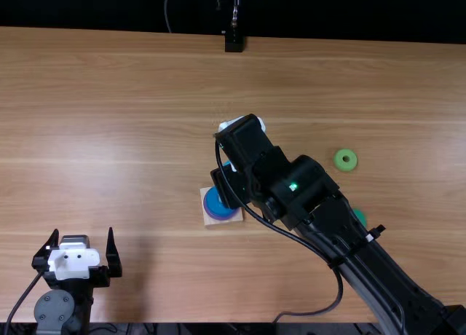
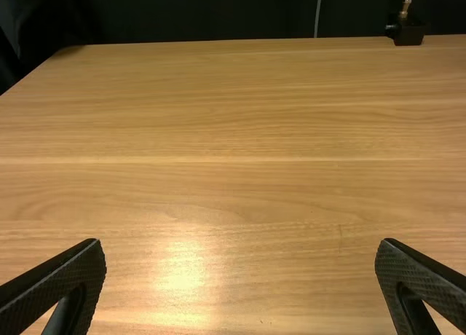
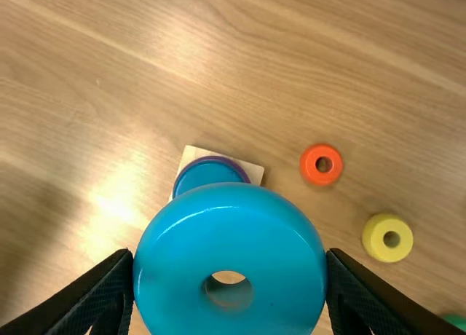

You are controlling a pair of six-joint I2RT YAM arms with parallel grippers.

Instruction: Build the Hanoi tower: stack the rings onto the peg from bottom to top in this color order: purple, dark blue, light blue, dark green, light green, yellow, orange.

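Right gripper (image 3: 229, 258): pinches light blue ring (image 3: 229, 233), top view's center
Left gripper (image 1: 82, 231): spread, lower left
Stack (image 3: 207, 175): misaligned release may tilt ring

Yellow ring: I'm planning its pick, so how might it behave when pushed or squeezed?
The yellow ring lies flat, hole upward, so it would probably slide rather than roll. Its thick, solid-looking wall suggests stiffness under a squeeze.
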